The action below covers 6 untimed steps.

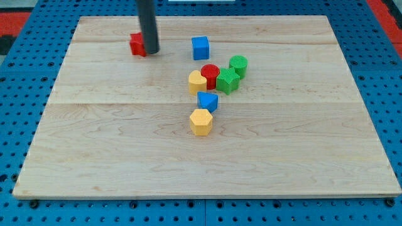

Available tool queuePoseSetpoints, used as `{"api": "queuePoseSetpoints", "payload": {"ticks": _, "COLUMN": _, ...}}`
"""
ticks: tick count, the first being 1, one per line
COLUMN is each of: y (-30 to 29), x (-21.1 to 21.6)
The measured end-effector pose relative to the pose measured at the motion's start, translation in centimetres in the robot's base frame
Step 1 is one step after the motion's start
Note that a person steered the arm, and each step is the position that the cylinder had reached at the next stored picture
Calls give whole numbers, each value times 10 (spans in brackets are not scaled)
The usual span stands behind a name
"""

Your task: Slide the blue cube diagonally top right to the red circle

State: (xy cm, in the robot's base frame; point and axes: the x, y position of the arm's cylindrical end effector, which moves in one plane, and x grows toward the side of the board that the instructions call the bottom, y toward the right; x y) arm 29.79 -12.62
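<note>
The blue cube (200,48) sits near the top middle of the wooden board (94,157). The red circle (210,73), a short red cylinder, lies just below and slightly right of it, a small gap apart. My tip (151,51) is at the view's upper left, touching the right side of a red block (137,44), well left of the blue cube. The rod hides part of that red block.
A cluster surrounds the red circle: a yellow block (197,81) at its left, a green block (227,81) at its right, a green cylinder (239,64) upper right. A blue block (207,101) and a yellow hexagon (201,122) lie below.
</note>
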Motion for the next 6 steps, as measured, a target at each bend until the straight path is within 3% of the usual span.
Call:
{"api": "queuePoseSetpoints", "payload": {"ticks": 1, "y": -52, "x": -34}}
{"api": "queuePoseSetpoints", "payload": {"ticks": 2, "y": -59, "x": -44}}
{"api": "queuePoseSetpoints", "payload": {"ticks": 3, "y": 8, "x": -28}}
{"api": "queuePoseSetpoints", "payload": {"ticks": 4, "y": 74, "x": 18}}
{"api": "queuePoseSetpoints", "payload": {"ticks": 5, "y": 142, "x": 4}}
{"api": "queuePoseSetpoints", "payload": {"ticks": 6, "y": 176, "x": -35}}
